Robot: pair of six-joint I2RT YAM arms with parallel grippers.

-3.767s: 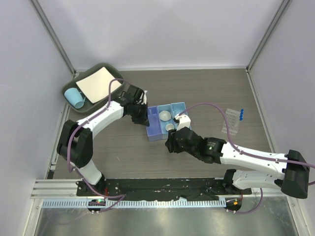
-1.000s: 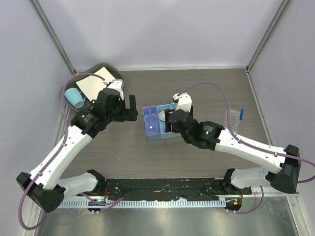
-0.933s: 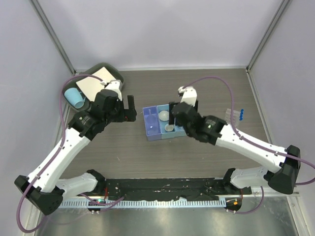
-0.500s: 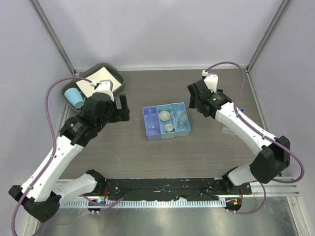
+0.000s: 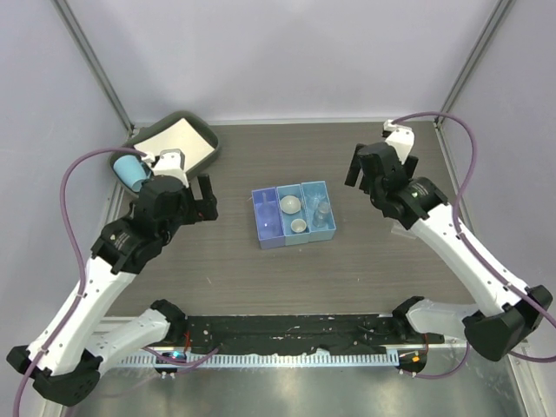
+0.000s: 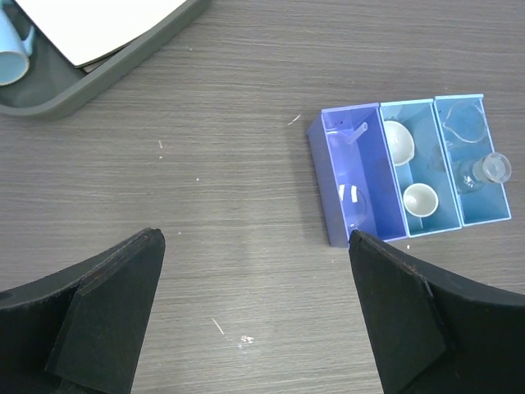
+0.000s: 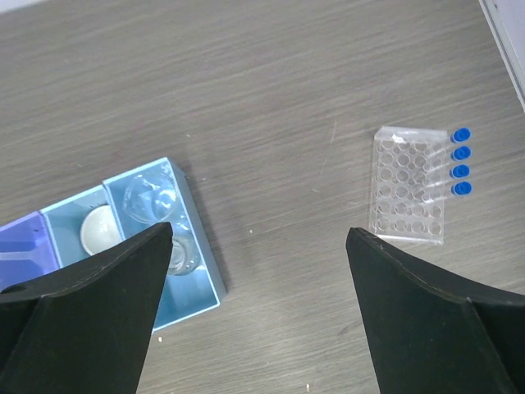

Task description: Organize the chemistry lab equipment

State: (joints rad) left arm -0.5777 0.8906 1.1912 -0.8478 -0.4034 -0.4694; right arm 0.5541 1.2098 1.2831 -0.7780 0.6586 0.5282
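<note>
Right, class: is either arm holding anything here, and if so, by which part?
Nothing is held. The left fingers and the right fingers stand open above the table, with nothing between them.

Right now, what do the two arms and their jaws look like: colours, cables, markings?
Both the left arm and right arm have white links with black joints and black bases. A purple cable loops along each, and a small white block sits at each wrist. The jaws are matte black, broad and wedge-shaped. No markings are legible.
</note>
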